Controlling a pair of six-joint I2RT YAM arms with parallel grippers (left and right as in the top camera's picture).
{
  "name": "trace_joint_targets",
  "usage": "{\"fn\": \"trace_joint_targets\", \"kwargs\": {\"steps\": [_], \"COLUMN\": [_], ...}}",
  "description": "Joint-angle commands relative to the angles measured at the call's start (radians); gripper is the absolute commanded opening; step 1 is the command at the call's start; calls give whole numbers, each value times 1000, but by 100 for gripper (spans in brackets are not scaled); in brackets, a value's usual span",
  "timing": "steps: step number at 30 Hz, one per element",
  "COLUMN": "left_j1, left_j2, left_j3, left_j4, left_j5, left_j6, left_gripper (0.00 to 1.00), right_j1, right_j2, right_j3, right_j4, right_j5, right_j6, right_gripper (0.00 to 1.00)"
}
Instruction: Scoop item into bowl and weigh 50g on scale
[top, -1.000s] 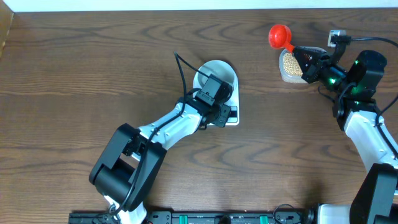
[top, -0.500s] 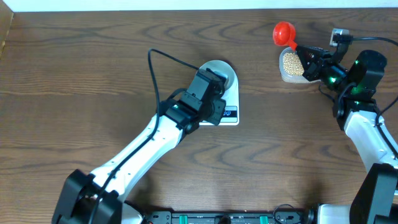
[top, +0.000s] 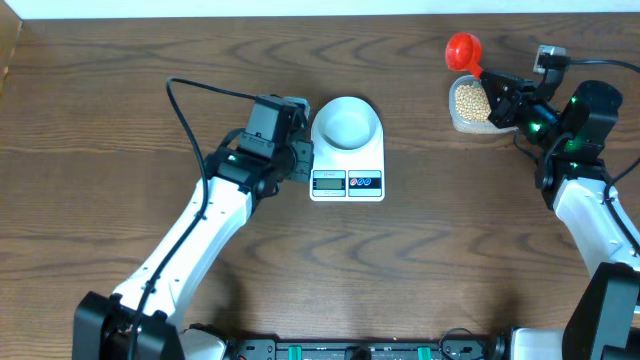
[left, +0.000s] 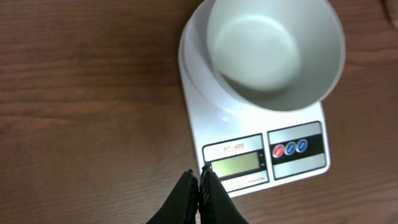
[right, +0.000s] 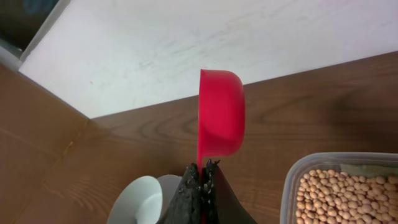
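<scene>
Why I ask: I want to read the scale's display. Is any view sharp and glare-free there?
Left wrist: the display is in focus with no glare, but its digits are too faint to read; soft shading inside the bowl. Overhead: even light, but the scale is too small to read. Right wrist: display out of view; the scoop is sharp.

Mid frame: bowl (top: 346, 122) on scale (top: 347, 182), upper part. L gripper (left: 200, 180) just left of scale. Upper right: beans (top: 470, 100) in tub (top: 458, 122); scoop (top: 462, 50) above tub, in R gripper (right: 202, 171).
</scene>
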Motion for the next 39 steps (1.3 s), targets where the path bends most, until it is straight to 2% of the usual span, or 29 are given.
{"fn": "trace_joint_targets", "kwargs": {"steps": [1,9,12,18,29,39], "left_j1": [2,-93,-178,-245,-225,-221], "left_j2": [47,144,226,300,343,375], "left_j3": [2,2,2,2,2,2], "left_j4": [8,13,60,153,245,267], "left_j5": [-8,-5,-5,-5,-5,3], "left_j6": [9,5,6,3,-10,-6], "left_gripper": [7,7,7,7,7,7], "right_j1": [2,2,1,1,2,5], "right_j2": [-2,-2,-2,-2,-2,-2], "right_j3": [18,18,18,18,18,18], "right_j4": [-8,-27,-27,-27,-29,-31], "right_j5": [72,106,106,155,158,150], "right_j6": [13,54,54,53,53,54], "right_gripper": [1,1,1,1,1,1]}}
